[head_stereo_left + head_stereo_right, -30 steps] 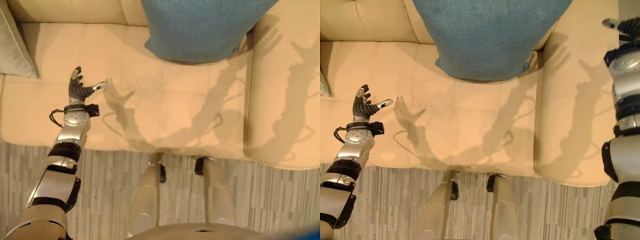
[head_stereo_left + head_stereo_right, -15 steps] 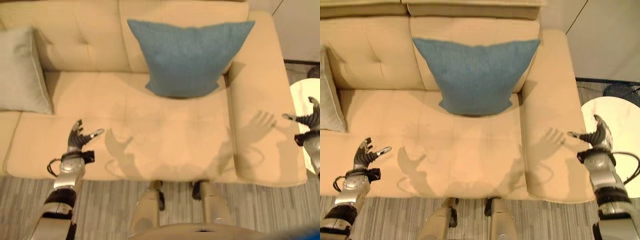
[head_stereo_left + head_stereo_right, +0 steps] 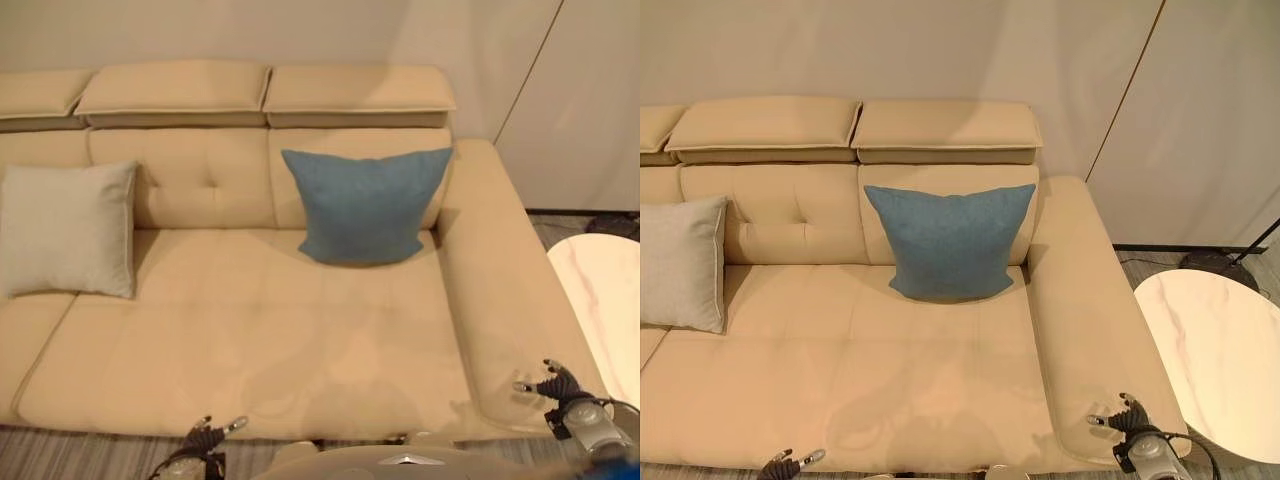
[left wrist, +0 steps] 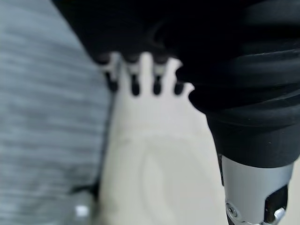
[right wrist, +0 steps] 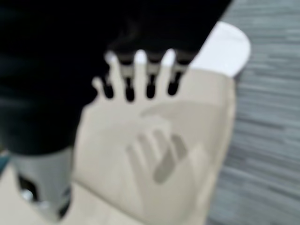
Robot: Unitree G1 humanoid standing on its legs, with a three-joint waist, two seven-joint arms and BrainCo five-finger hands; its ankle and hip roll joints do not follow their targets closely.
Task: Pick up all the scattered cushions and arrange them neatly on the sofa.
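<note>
A blue cushion (image 3: 366,203) stands upright against the back of the beige sofa (image 3: 250,340), right of its middle. A pale grey cushion (image 3: 66,229) leans against the backrest at the left. My left hand (image 3: 208,436) shows at the bottom of the view, by the sofa's front edge, open and holding nothing. My right hand (image 3: 557,383) hovers by the front corner of the sofa's right arm, open too. In the wrist views the fingers (image 4: 135,83) of the left hand and the fingers (image 5: 151,82) of the right hand are straight over the sofa.
A round white marble-look table (image 3: 1215,355) stands right of the sofa, close to my right hand. A dark lamp base (image 3: 1210,264) sits on the floor behind it. Grey striped floor (image 3: 90,453) runs along the sofa's front. A wall rises behind the sofa.
The camera has pulled back and tilted up, so more of the sofa and both cushions show now. Both hands have dropped to the bottom of the view, still open and holding nothing.
</note>
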